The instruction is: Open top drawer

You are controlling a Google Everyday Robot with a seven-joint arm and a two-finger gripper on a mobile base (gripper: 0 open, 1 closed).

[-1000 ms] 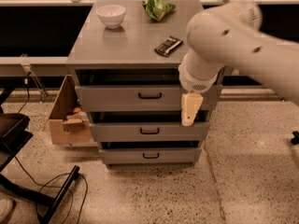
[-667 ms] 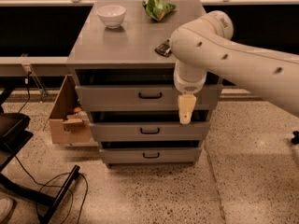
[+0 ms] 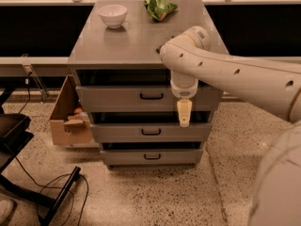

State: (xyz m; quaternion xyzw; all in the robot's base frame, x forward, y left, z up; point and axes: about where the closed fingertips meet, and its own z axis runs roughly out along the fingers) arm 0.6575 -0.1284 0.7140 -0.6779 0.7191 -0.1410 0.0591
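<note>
Cream-tipped gripper (image 3: 184, 114), centre frame, has drifted left toward the small black bar handle (image 3: 151, 96) of the wide grey top drawer (image 3: 113, 99) (its grip state I cannot tell). I haven't reached it yet.

Grey cabinet top (image 3: 141, 41), white bowl (image 3: 112, 15), green bag (image 3: 160, 7), hand (image 3: 184, 117) below its front edge
</note>
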